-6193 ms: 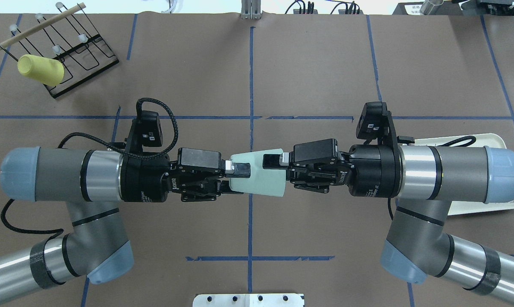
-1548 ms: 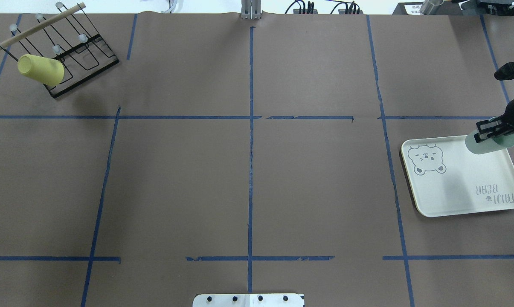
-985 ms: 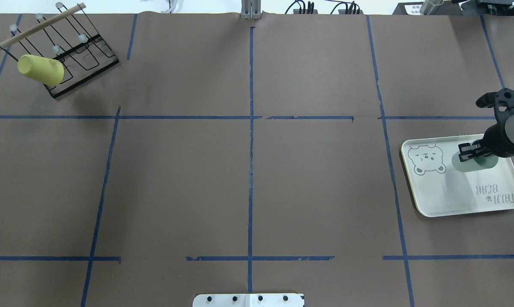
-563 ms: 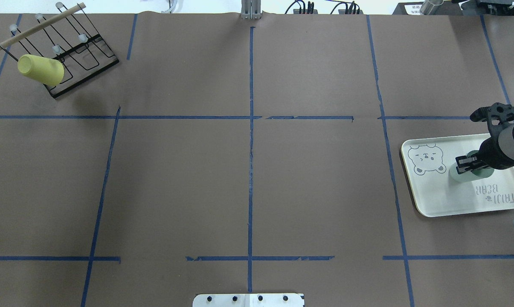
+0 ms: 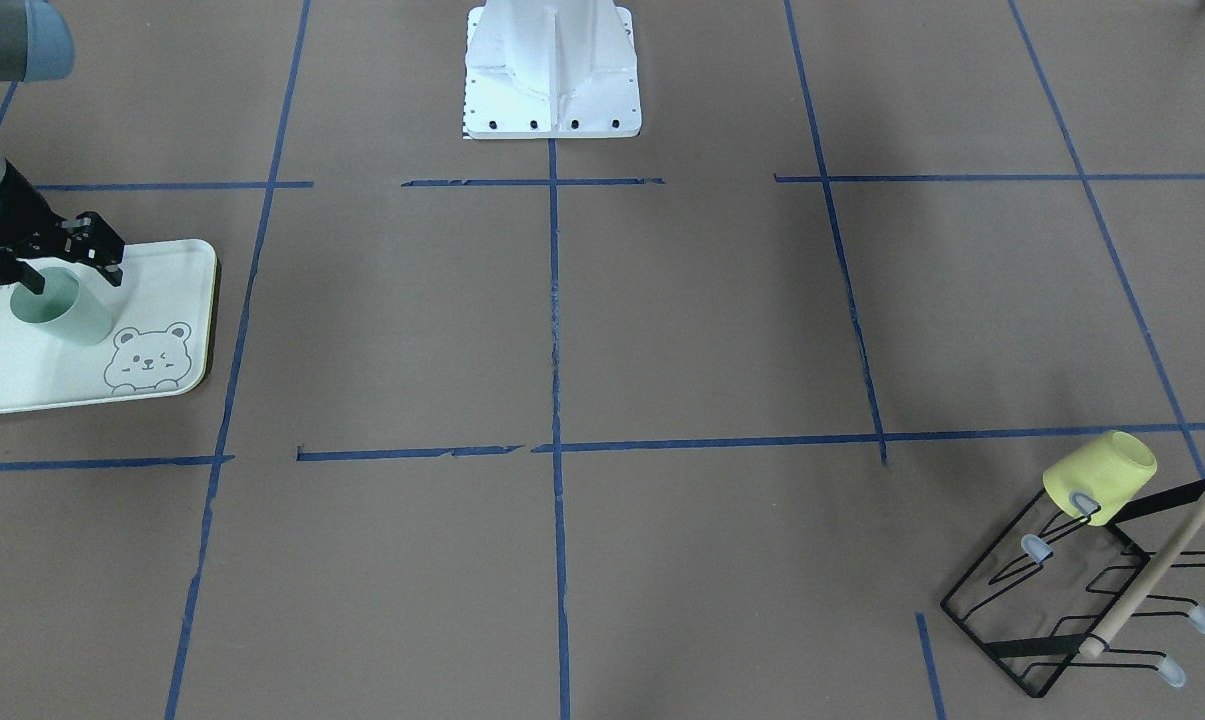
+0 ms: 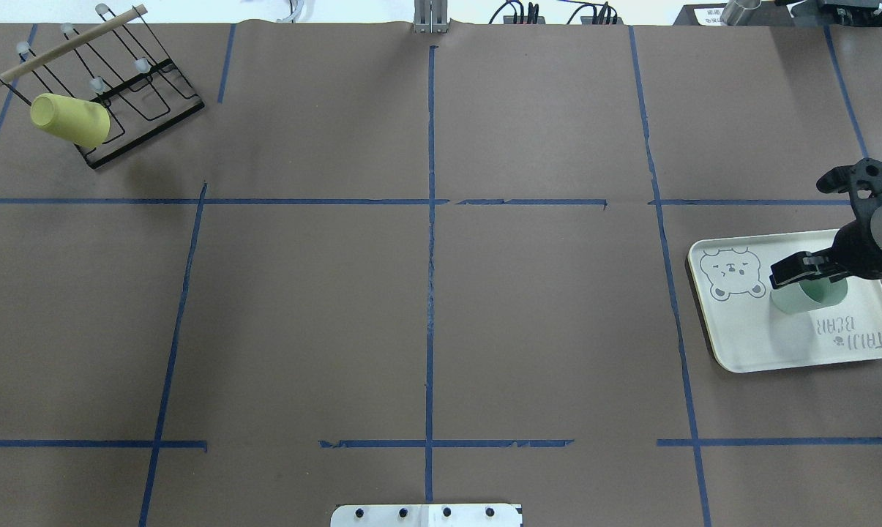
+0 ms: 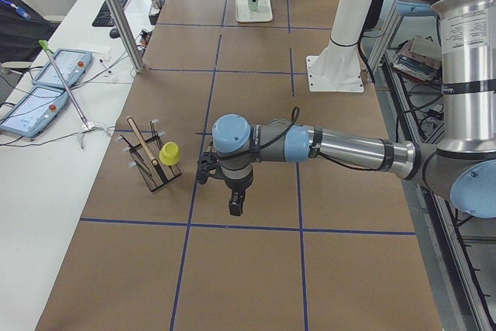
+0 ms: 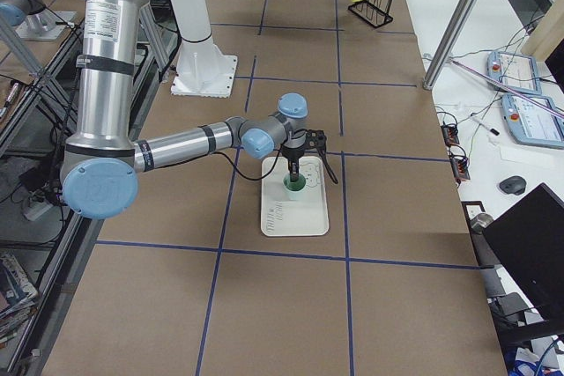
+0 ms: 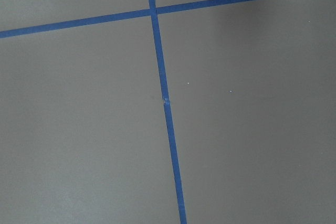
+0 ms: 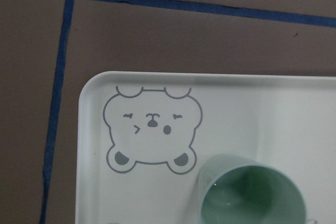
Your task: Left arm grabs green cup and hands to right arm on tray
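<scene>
The green cup (image 6: 810,296) stands upright on the tray (image 6: 748,344) — right gripper (image 6: 806,272) spread over its rim.
Overhead, it sits at 4 o'clock from the bear drawing (image 6: 733,273); the left gripper (image 7: 235,205) is spread.

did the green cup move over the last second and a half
Yes. In the overhead view the green cup has gone from the tray's far edge to its middle, and now stands between the bear drawing and the lettering.
</scene>
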